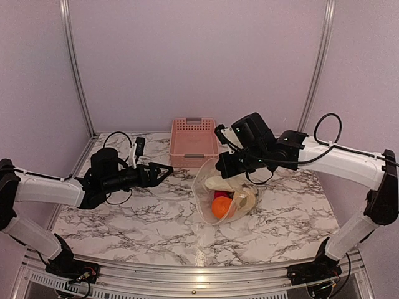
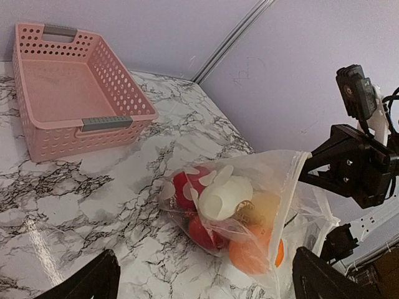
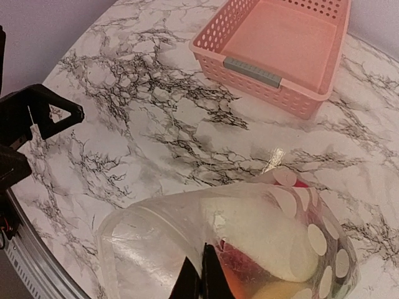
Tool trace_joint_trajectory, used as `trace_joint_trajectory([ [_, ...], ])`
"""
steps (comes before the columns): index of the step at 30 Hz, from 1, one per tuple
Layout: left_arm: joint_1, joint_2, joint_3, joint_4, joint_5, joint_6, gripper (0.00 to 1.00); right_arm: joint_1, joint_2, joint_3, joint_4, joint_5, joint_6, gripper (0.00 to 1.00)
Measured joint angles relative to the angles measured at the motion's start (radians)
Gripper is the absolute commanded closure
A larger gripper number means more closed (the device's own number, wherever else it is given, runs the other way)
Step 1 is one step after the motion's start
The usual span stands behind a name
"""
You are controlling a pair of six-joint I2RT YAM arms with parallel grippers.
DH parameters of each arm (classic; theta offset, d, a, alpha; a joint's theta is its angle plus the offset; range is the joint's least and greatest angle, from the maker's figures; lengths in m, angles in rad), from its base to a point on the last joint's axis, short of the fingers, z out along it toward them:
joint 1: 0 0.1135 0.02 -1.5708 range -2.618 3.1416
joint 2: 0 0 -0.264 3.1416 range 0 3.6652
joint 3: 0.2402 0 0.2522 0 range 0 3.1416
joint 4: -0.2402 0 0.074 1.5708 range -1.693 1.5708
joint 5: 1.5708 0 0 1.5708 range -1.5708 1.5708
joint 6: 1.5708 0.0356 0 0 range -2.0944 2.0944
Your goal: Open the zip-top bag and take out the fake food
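The zip-top bag (image 1: 212,180), clear with white dots, lies at mid-table with its rim lifted and its mouth gaping. The fake food is inside: orange, red, white and pale yellow pieces (image 1: 222,195). My right gripper (image 1: 220,167) is shut on the bag's upper rim; in the right wrist view its fingertips (image 3: 202,281) pinch the plastic (image 3: 156,230). My left gripper (image 1: 165,172) is open and empty, left of the bag and apart from it. In the left wrist view the bag (image 2: 293,187) holds white (image 2: 225,196), red (image 2: 185,187), orange and pale yellow pieces, between the fingers (image 2: 87,283).
A pink slotted basket (image 1: 194,142) stands empty behind the bag, near the back wall. It also shows in the left wrist view (image 2: 75,93) and the right wrist view (image 3: 280,50). Metal frame posts stand at the back corners. The table's front edge has a metal rail.
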Motion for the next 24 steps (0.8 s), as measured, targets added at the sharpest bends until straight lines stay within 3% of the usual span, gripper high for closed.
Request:
trace_joint_trajectory([
  [7, -0.152, 0.005, -0.028, -0.037, -0.023, -0.040, 0.03, 0.008, 0.064, 0.057, 0.050, -0.010, 0.000, 1.00],
  [10, -0.207, 0.060, -0.027, -0.033, -0.048, -0.071, 0.23, 0.009, 0.064, 0.061, 0.068, -0.006, 0.001, 1.00],
  [16, -0.230, 0.211, 0.050, -0.071, -0.095, -0.127, 0.85, 0.009, 0.046, 0.056, 0.070, 0.022, 0.002, 1.00],
  [17, -0.230, 0.226, 0.071, -0.080, -0.105, -0.135, 0.91, 0.009, 0.032, 0.048, 0.071, 0.026, 0.002, 1.00],
  [19, -0.228, 0.260, 0.136, -0.109, -0.125, -0.131, 1.00, 0.009, -0.002, 0.023, 0.069, 0.033, 0.003, 1.00],
  [24, -0.203, 0.380, 0.309, -0.132, -0.111, -0.122, 1.00, 0.009, -0.068, -0.018, 0.037, 0.052, 0.007, 1.00],
])
